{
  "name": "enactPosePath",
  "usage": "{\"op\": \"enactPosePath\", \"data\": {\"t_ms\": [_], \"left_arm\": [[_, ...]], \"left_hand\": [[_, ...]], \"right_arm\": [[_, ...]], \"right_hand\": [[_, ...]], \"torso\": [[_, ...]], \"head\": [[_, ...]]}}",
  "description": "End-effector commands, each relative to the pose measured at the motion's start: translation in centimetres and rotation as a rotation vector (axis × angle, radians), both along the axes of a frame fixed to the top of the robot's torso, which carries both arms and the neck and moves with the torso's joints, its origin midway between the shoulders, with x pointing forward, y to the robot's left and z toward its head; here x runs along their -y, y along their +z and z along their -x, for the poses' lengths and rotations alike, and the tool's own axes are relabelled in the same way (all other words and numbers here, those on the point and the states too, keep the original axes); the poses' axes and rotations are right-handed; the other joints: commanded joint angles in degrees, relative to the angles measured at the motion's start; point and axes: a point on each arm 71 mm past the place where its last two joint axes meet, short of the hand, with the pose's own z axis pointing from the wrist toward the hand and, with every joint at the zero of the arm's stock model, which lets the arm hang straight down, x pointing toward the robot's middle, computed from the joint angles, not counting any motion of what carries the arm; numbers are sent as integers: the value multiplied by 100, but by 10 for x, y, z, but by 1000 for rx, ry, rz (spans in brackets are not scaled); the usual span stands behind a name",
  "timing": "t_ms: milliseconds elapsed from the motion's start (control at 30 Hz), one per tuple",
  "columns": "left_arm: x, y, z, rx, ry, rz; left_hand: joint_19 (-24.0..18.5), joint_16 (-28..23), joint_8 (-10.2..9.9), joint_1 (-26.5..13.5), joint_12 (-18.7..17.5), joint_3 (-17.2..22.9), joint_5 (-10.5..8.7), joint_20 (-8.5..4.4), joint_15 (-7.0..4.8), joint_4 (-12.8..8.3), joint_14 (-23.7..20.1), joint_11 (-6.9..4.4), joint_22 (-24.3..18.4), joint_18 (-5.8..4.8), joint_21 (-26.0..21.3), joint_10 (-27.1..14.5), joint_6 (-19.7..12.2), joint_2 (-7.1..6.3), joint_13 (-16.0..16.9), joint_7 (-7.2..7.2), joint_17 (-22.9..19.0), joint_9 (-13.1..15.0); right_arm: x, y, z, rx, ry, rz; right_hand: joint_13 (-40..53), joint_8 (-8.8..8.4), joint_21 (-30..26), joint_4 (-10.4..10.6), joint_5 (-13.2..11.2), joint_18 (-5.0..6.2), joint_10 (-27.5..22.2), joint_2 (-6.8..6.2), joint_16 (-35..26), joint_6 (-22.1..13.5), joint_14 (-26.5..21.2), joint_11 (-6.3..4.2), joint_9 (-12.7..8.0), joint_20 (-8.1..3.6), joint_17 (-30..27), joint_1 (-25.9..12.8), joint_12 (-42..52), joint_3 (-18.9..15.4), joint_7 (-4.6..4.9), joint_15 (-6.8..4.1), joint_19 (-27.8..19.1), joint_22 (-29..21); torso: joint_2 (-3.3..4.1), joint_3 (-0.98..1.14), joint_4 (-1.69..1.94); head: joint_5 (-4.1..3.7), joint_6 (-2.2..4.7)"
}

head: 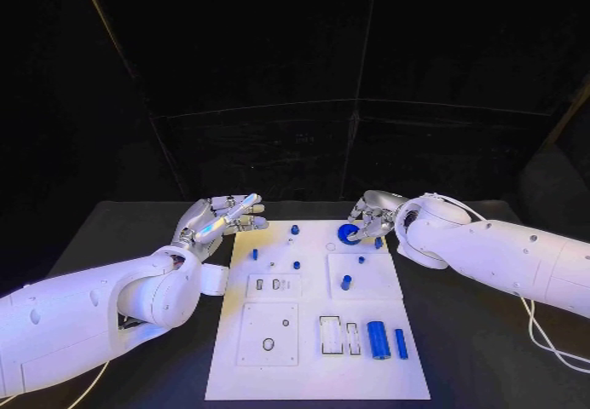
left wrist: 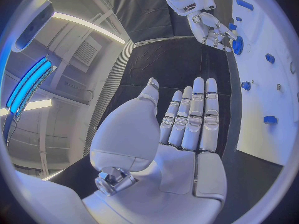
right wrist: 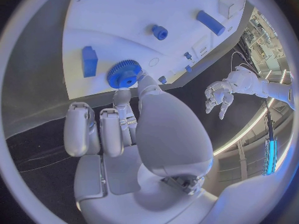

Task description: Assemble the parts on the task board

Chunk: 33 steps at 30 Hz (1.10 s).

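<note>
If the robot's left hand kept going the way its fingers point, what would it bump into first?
Probably nothing: the silver left hand is open, fingers pointing along the bare black table beside the white task board. Depth is hard to judge.

Head view pretty dark, black backdrop, board (head: 317, 315) lit bright, bluish tint. Wrist views heavy fisheye, edges bent and smeared. Ceiling strip lights (left wrist: 87, 24) glaring hard.

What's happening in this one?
The right robot hand is at the far end of the white board, its fingers on a blue gear there. The left robot hand hovers beside the board's far left corner, fingers straight and apart, holding nothing. Other blue pieces sit around the board, including a cylinder near its near right corner.
</note>
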Motion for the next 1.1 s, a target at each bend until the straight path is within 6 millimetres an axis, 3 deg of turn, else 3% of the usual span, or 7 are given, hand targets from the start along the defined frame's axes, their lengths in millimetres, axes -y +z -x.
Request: {"op": "enactPosePath", "data": {"t_ms": [33, 733, 1100], "left_arm": [[1, 1, 0, 9, -13, 5], [1, 1, -1, 8, -14, 4], [2, 1, -1, 5, -17, 5]], "left_hand": [[40, -24, -21, 7, -23, 2, -24, -7, 36, -36, -23, 14, -6, 76, -13, -8, 17, 47, -10, 30, 9, -9], [47, -37, -24, 5, -27, 2, -24, -5, 35, -47, -18, 10, -14, 77, -27, 5, 29, 64, -7, 24, 14, -6], [48, -40, -26, 3, -29, 2, -24, -5, 35, -49, -17, 9, -17, 78, -31, 7, 31, 68, -6, 23, 16, -6]], "right_arm": [[0, -2, 0, -31, 11, 43], [-6, -4, -3, -37, 22, 69], [-8, 1, -4, 57, 16, 142]], "right_hand": [[154, 31, 29, -54, 26, -99, 78, 19, 42, 13, 330, -1, 7, -4, 61, 102, 143, 36, -12, 32, 58, 30], [471, 115, 47, -218, -12, -106, 154, 192, 75, 184, 335, -28, 28, -17, 136, 218, 428, 150, -42, 14, 76, 74], [1126, 350, 115, -417, -504, -141, 520, 427, 121, 775, 355, -151, 100, -99, 259, 267, 1047, 435, -179, -85, 190, 255]], "torso": [[-1, -1, 5], [-1, -5, 5], [-4, -8, 12]], "head": [[-6, -15], [-6, -48], [-13, -67]]}}
